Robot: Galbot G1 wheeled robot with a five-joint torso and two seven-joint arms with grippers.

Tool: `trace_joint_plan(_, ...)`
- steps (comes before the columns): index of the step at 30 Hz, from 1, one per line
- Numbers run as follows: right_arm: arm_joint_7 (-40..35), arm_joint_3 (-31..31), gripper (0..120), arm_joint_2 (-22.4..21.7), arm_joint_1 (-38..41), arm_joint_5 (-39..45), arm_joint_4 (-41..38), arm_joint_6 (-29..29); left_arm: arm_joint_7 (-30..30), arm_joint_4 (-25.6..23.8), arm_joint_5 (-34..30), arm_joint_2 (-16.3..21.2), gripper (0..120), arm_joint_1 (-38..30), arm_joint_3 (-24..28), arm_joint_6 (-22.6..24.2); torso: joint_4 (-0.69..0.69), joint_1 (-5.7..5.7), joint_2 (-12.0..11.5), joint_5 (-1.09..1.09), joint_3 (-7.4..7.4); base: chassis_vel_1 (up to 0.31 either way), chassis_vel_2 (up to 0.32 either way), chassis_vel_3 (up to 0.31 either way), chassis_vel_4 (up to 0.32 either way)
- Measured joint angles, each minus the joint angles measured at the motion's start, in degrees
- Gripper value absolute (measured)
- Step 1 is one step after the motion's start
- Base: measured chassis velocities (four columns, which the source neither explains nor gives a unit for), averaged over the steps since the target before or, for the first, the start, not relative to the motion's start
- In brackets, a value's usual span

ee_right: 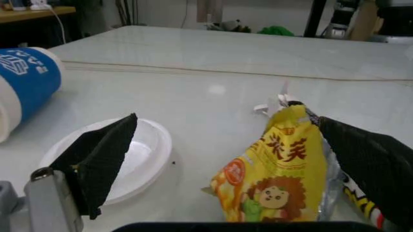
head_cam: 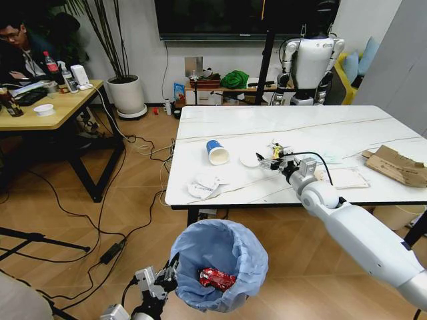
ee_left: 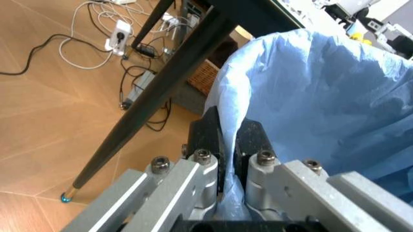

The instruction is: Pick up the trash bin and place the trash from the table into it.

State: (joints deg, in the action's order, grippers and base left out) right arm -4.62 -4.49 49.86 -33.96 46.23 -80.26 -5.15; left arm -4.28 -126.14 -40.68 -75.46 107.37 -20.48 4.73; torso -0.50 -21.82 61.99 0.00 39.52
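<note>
White right arm reaches over table (head_cam: 373, 127), right gripper (ee_right: 226, 159) spread around yellow wrapper (ee_right: 277, 179).

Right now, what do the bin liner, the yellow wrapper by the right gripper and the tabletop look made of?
Bin liner: thin light-blue plastic film, crinkled and slightly translucent. Yellow wrapper: glossy printed plastic or foil, creased, with shiny edges. Table: white marble-look top with thin dark veins and reflections; real stone or laminate cannot be told.
</note>
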Motion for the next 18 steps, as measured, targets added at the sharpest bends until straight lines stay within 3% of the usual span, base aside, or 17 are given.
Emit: trace_joint_plan(18,0.1,0.7,100,0.1,-1.0,-0.5,1.9,-0.2,-0.1,0.5,-0.3,0.0,1,-0.5,0.2,0.0,0.00,0.00,0.0,-0.01,0.00,0.000,0.000,0.000,0.000)
